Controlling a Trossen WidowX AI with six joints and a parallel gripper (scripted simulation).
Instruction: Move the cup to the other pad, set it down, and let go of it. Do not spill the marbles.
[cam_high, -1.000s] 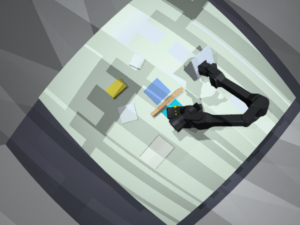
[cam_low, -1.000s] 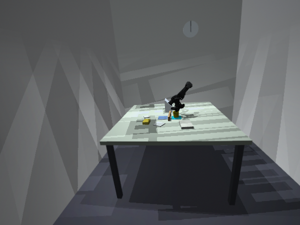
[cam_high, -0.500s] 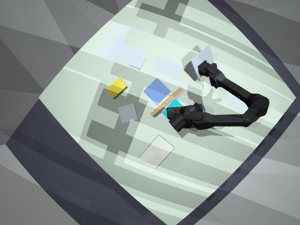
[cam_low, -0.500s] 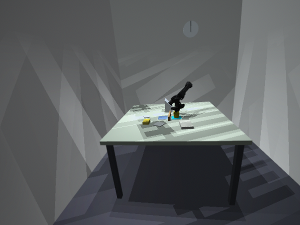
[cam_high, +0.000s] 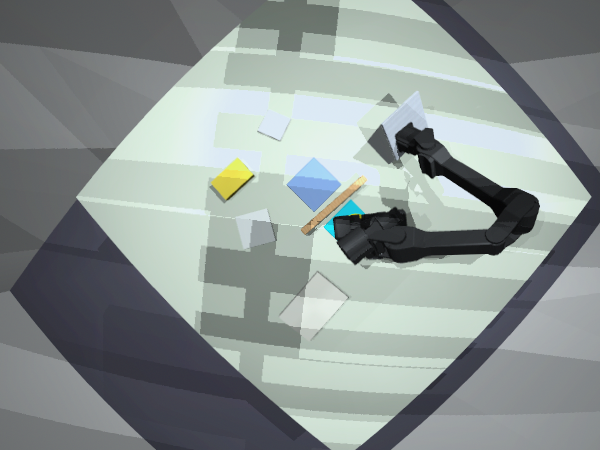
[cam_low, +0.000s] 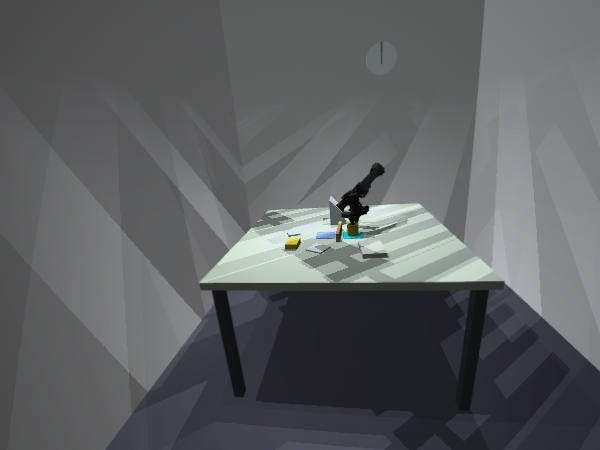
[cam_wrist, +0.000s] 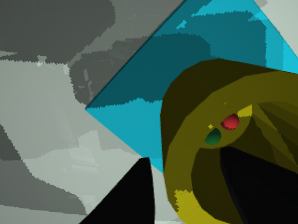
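Yellow cup (cam_wrist: 220, 163) upright on cyan pad (cam_wrist: 166, 76), marbles (cam_wrist: 222, 129) inside; tool (cam_wrist: 193, 209) partly open, holding nothing; no writing readable.

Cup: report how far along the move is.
Done, it seems: the cup stands upright on the cyan pad, with the marbles inside. In hand: letting go; the end effector is open but close around the cup's wall. Left: lift clear without knocking it.
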